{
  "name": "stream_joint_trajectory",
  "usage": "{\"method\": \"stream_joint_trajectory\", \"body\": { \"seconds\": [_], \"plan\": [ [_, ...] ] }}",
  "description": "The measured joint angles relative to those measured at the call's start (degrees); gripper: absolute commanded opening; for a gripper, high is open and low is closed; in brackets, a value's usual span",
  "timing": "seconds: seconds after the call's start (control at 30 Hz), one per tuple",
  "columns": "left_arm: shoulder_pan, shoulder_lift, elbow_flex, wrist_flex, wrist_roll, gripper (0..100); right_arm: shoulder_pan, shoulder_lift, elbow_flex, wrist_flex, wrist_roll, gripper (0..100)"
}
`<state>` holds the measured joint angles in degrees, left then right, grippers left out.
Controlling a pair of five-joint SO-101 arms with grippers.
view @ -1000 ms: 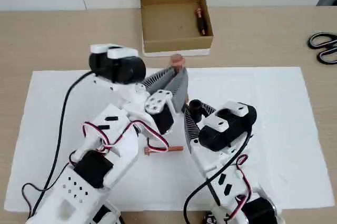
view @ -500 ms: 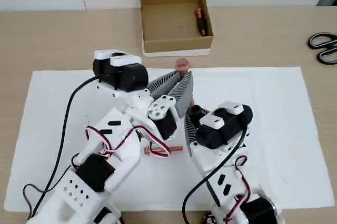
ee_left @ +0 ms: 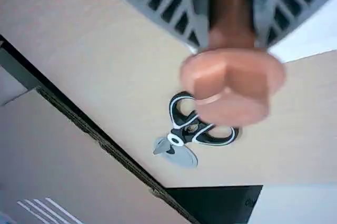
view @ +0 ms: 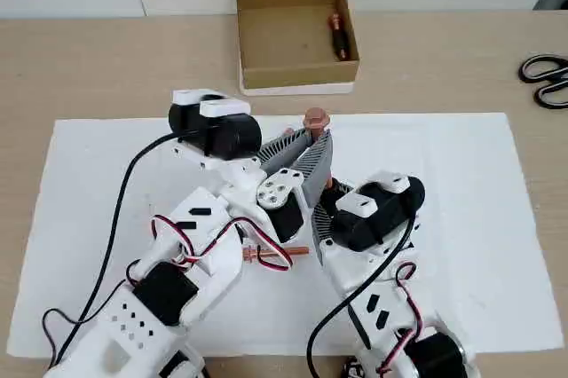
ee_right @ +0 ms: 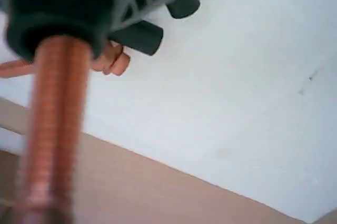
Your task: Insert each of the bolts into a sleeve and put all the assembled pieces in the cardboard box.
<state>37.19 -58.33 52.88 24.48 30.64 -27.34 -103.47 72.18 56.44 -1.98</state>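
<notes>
My left gripper (view: 312, 140) is shut on a copper bolt (ee_left: 231, 77), whose hex head (view: 316, 118) sticks out past the fingertips toward the cardboard box (view: 266, 41). Just nearer stands my right gripper (view: 321, 203), shut on a black sleeve (ee_right: 52, 19). A threaded copper shank (ee_right: 52, 124) comes out of that sleeve. One assembled piece (view: 338, 35) lies inside the box by its right wall. A loose bolt (view: 277, 254) lies on the white mat (view: 461, 218) under the left arm. Two more black sleeves (ee_right: 139, 37) and another bolt (ee_right: 111, 61) lie on the mat.
Scissors (view: 546, 79) lie on the wooden table at the far right, off the mat; they also appear in the left wrist view as scissors (ee_left: 197, 129). The box stands just beyond the mat's far edge. Both arms crowd the mat's middle.
My left gripper has carried the bolt to the right and nearer, closing in on the right gripper. The right arm has barely shifted.
</notes>
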Motion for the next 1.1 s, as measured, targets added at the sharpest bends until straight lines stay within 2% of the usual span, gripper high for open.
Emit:
{"method": "stream_joint_trajectory", "body": {
  "seconds": [1.1],
  "plan": [
    [0.1,-0.1,1.8,0.2,-2.4,1,-1.8,0.0,0.0,0.0,0.0,0.4]
  ]
}}
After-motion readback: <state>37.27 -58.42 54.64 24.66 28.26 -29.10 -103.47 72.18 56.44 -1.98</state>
